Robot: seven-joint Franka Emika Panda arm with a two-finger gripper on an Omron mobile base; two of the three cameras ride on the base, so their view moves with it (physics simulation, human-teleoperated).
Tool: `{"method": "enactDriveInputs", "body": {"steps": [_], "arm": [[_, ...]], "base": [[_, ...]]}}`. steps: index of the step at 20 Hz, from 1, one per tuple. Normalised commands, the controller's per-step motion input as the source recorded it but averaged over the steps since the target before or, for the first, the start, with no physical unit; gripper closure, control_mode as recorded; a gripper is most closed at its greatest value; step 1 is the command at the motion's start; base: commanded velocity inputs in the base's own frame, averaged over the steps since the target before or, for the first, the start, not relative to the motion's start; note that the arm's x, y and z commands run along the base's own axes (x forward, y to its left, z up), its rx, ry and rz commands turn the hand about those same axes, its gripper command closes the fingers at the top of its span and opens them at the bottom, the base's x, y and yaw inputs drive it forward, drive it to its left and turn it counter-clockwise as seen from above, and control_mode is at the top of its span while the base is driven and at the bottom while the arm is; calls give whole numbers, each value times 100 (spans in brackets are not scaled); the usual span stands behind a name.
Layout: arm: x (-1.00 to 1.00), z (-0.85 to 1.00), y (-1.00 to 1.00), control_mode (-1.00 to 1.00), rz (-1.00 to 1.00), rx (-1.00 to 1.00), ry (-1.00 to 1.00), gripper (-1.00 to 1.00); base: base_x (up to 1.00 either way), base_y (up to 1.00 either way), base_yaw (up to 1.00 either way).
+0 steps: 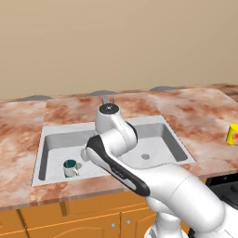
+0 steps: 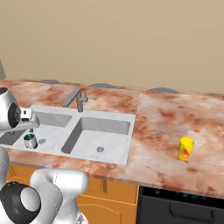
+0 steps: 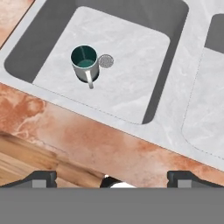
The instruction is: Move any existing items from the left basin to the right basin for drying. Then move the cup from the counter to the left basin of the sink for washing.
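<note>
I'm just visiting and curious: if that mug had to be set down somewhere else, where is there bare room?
The right basin is bare around its drain. The counter between the sink and the yellow cup is open too. The left basin is more crowded: the mug stands upright right beside the drain there. The open pincer hovers over the counter's front edge.

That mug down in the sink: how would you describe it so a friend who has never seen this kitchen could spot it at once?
Find the grey double sink set in the marbled counter, then look into its left basin. The mug stands upright beside the round drain, silvery-white outside, dark teal inside, with a small side handle. The other cup is bright yellow, handleless, and out on the counter.
</note>
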Motion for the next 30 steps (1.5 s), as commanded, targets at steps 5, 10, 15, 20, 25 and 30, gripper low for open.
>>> {"method": "enactDriveInputs", "body": {"steps": [5, 10, 15, 20, 25, 30], "arm": [[3, 0, 0, -100, 0, 0, 0, -100], [2, -2, 0, -100, 1, 0, 0, -100], [4, -3, 0, -100, 1, 0, 0, -100], [27, 0, 1, -100, 0, 0, 0, -100], [42, 0, 8, -100, 0, 0, 0, -100], [34, -10, 18, -100, 0, 0, 1, -100]], "base": [[0, 0, 0], [0, 0, 0], [0, 0, 0], [0, 0, 0], [0, 0, 0], [0, 0, 0]]}}
